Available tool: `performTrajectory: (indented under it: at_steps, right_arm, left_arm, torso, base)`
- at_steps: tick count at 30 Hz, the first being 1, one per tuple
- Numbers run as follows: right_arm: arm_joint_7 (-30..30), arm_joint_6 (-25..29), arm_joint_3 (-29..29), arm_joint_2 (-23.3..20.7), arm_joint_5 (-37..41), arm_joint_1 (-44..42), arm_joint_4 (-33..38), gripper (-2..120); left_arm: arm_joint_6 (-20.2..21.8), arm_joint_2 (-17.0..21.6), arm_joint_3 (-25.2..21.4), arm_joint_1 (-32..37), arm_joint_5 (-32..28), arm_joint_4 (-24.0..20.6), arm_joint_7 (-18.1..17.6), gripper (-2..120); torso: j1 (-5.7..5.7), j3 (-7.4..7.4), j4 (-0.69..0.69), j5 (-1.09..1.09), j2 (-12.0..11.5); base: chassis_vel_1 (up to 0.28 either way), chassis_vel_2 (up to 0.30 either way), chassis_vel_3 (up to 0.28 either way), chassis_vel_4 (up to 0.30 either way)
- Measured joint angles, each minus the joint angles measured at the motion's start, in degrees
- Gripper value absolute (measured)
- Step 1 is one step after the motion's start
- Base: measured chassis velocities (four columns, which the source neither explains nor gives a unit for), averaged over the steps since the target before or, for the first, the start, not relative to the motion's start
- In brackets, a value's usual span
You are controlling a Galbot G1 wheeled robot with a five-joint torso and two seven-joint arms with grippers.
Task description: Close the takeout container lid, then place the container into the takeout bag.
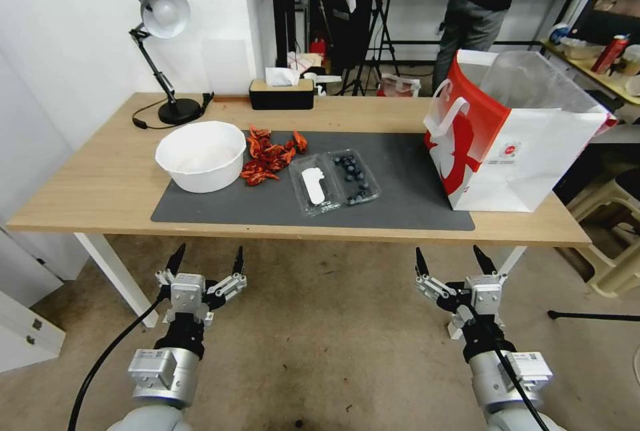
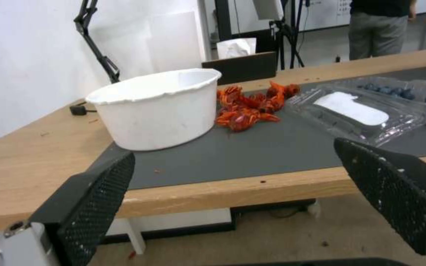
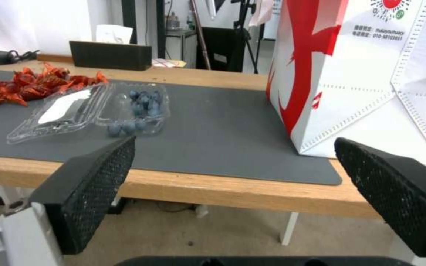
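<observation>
Small clear plastic clamshell takeout container [image 1: 335, 181] lies open, labelled lid [image 1: 313, 186] flat, left of white-red paper takeout bag [image 1: 513, 144]. Left claw [image 1: 205, 262], right claw [image 1: 455, 260] spread open, off surface. Risk: careless lid flip scatters blueberries.

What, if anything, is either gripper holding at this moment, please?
Nothing: the left gripper and right gripper hang open before the table; the takeout container lies open on the mat.
</observation>
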Motion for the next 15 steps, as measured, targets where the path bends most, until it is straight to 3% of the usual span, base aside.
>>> performTrajectory:
  at_steps: [15]
  right_arm:
    - [0.0,0.0,0.0,0.0,0.0,0.0,0.0,100]
  left_arm:
    - [0.0,0.0,0.0,0.0,0.0,0.0,0.0,100]
  torso:
    - [0.0,0.0,0.0,0.0,0.0]
  base:
    - [0.0,0.0,0.0,0.0]
